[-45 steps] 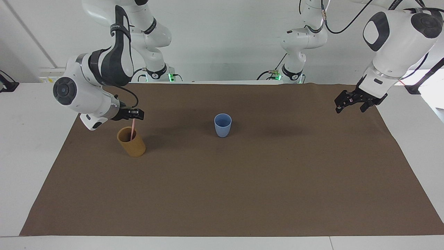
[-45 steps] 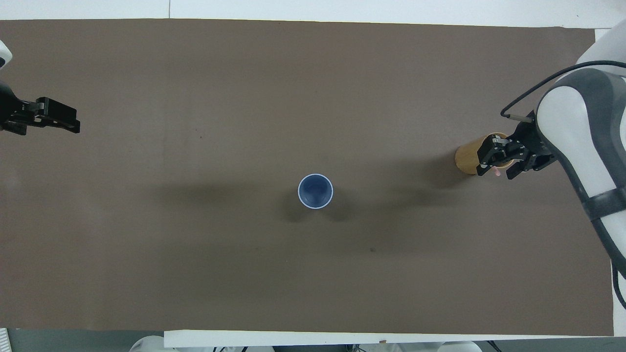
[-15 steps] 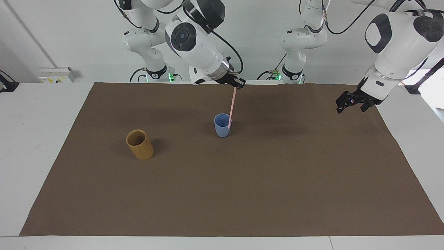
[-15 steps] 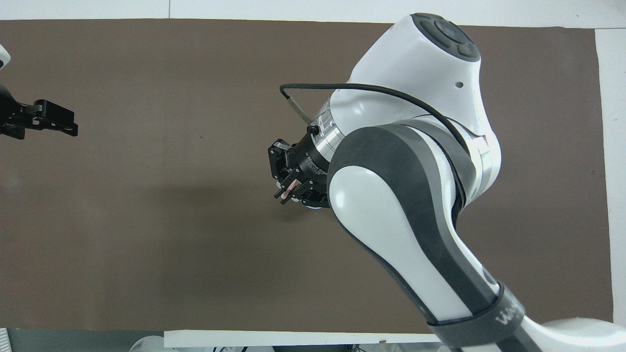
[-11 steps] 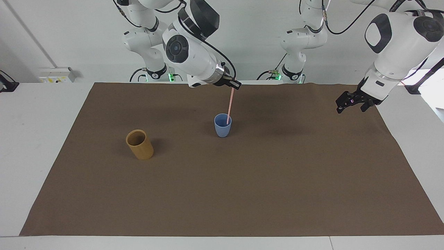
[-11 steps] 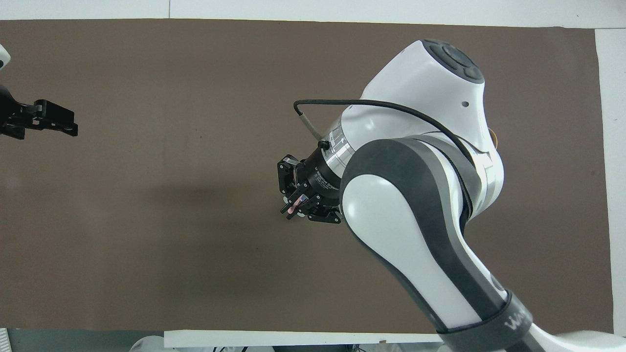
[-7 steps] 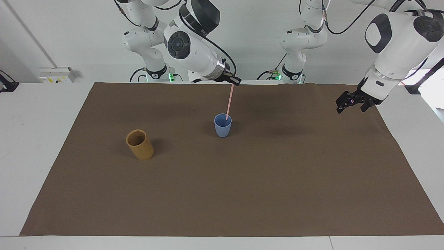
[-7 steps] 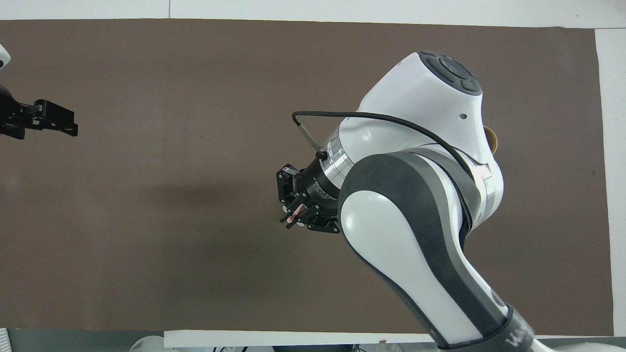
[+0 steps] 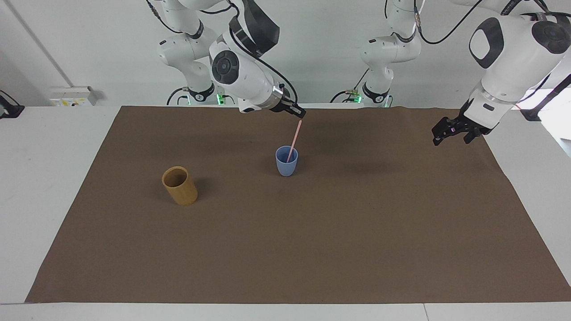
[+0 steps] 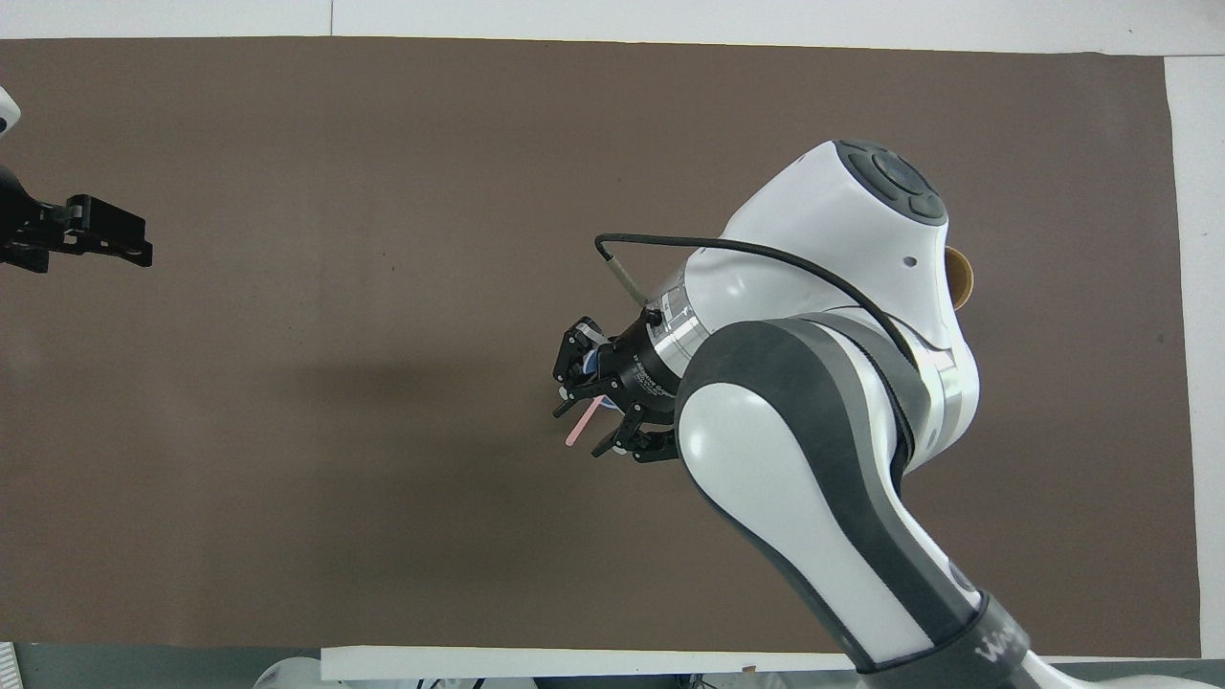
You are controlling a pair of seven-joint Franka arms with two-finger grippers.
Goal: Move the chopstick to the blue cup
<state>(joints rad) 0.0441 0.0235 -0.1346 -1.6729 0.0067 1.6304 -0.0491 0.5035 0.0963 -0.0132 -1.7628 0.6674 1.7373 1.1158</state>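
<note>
My right gripper (image 9: 298,113) jaws part, freeing the chopstick (image 9: 293,141) leaning inside the blue cup (image 9: 286,166) mid-counter; left gripper (image 9: 451,132) waits, wide.

Blue cup (image 9: 286,162) smooth plastic; tan cup (image 9: 179,185) matt; brown table cover (image 9: 312,232) matt cloth.

1. chopstick (image 9: 293,141) is pale pink, plain
2. blue cup (image 9: 286,165) is a soft light blue
3. other cup (image 9: 179,185) is tan-brown
4. table mat (image 9: 312,240) is flat dark brown
5. arms are white with black bits, grippers all black
</note>
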